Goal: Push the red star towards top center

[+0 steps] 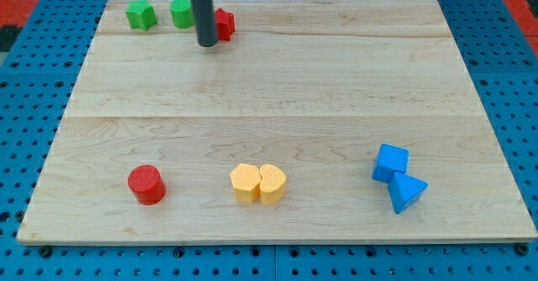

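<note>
The red star [224, 23] lies near the board's top edge, left of centre, partly hidden behind the dark rod. My tip [207, 43] rests on the board just left of and slightly below the star, touching or nearly touching it. A green round block [181, 13] sits just left of the rod, and a green star-like block [141, 14] lies further left.
A red cylinder [146, 184] stands at the bottom left. Two yellow blocks [258, 182] sit together at bottom centre. A blue cube [391, 162] and a blue triangular block [408, 192] touch at bottom right. The wooden board [336, 87] lies on blue pegboard.
</note>
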